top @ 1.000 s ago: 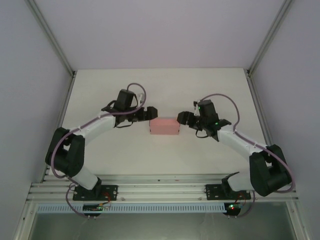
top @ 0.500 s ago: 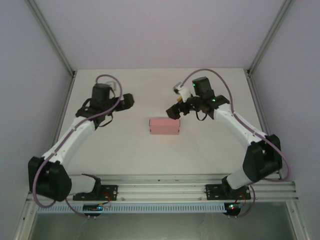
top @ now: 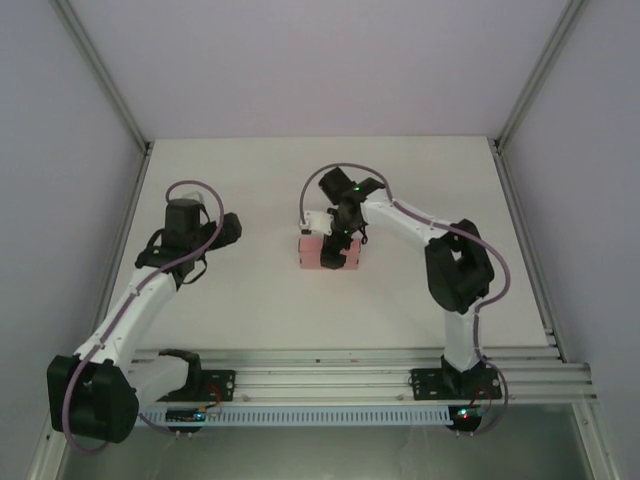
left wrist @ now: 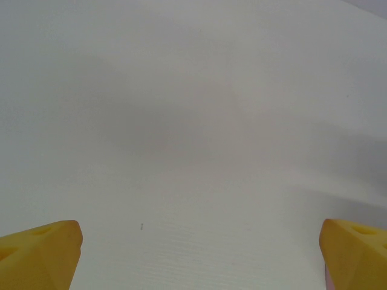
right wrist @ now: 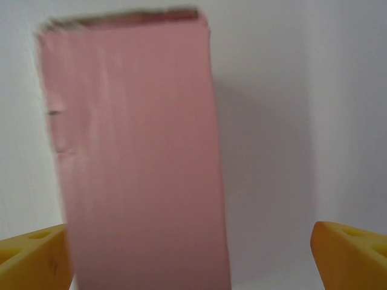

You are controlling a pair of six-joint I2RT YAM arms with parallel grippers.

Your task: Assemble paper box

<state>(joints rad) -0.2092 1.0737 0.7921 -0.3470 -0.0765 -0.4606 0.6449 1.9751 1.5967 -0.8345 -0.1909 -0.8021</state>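
Observation:
The paper box (top: pixel 308 257) is a small closed pink rectangular box lying on the white table (top: pixel 420 160) near its middle. My right gripper (top: pixel 336 246) hangs over it from the right arm and covers part of its top. In the right wrist view the box (right wrist: pixel 133 157) runs lengthwise between the yellow fingertips (right wrist: pixel 351 254), close to the left one, and my right gripper (right wrist: pixel 192 258) is open wide. My left gripper (top: pixel 231 228) stands apart to the left of the box. In its wrist view my left gripper (left wrist: pixel 196 254) is open over bare table.
The table (left wrist: pixel 193 121) is walled by grey panels at the back and both sides, with metal posts (top: pixel 100 75) at the rear corners. An aluminium rail (top: pixel 320 375) carrying both arm bases runs along the near edge.
The left arm has drawn back to the left, away from the box. The right arm has swung in over the box. Both grippers have opened wider; the box has not moved.

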